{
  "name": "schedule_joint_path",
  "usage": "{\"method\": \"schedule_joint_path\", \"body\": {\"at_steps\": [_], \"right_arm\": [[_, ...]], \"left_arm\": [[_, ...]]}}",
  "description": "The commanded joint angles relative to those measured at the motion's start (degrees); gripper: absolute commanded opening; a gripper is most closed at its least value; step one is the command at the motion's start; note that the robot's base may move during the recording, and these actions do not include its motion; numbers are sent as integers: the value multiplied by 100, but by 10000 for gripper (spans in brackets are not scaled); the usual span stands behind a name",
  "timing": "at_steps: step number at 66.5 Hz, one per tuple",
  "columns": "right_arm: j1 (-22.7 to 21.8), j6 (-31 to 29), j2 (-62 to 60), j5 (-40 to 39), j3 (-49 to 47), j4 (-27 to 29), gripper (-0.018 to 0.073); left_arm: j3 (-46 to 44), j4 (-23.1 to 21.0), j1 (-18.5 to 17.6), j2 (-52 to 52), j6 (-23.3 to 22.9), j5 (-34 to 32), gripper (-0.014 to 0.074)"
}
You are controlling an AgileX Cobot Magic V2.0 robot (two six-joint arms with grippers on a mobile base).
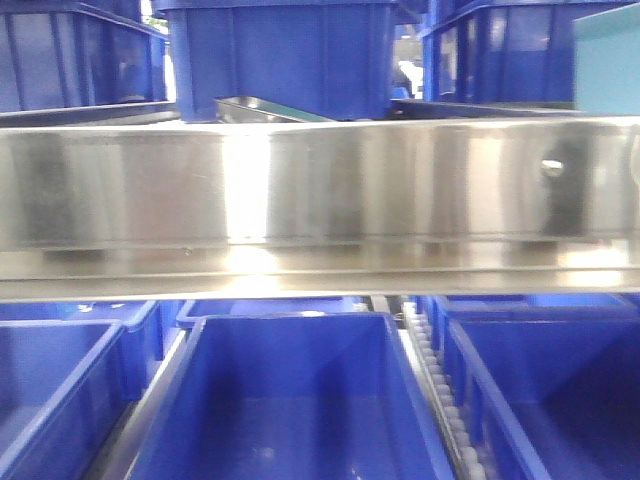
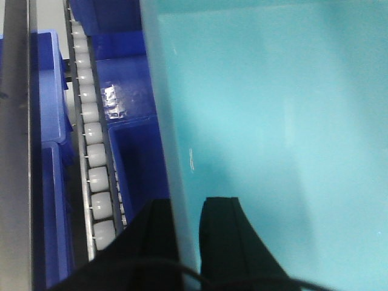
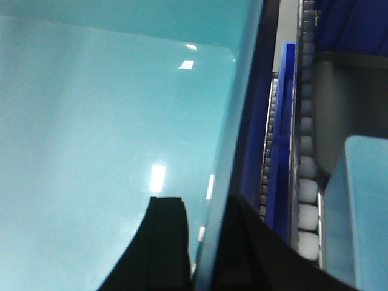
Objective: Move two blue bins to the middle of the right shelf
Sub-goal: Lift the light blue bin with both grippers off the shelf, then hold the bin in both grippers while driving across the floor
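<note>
Nearest the wrist cameras, the left gripper [image 2: 189,245] is seen closed across one thin side wall of a pale blue-green bin [image 2: 273,121], one black finger outside and one inside, and the right gripper [image 3: 209,248] is clamped the same way over the opposite wall. The bin is thus held between the two arms, beside the roller track [image 2: 91,151] of the shelving; whether its base is lifted or resting cannot be told. The bin is smooth, glossy and apparently empty, with light glare on its floor and a rounded inner corner. For this carrying step to be done well, both holds should be kept level and moved together, so that the thin walls are not twisted or pulled apart, and the bin should be kept clear of the rollers until the right shelf's middle level is reached. Further off, dark blue bins [image 1: 290,400] are lined in lanes under a broad steel rail [image 1: 320,190], and more dark bins are stacked above it.
</note>
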Motion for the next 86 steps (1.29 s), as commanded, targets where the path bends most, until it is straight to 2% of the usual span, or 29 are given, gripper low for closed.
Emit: {"method": "schedule_joint_path", "body": {"at_steps": [1, 43, 69, 86], "right_arm": [[-26, -144, -67, -212, -69, -104, -151], [-26, -144, -67, -212, -69, -104, -151], [-26, -144, -67, -212, -69, -104, -151], [-26, -144, -67, -212, -69, -104, -151]], "left_arm": [[-30, -13, -23, -97, 49, -242, -111], [-30, -13, -23, -97, 49, -1759, -111], [-30, -13, -23, -97, 49, -2439, -111], [-30, -13, -23, -97, 49, -2589, -111]]}}
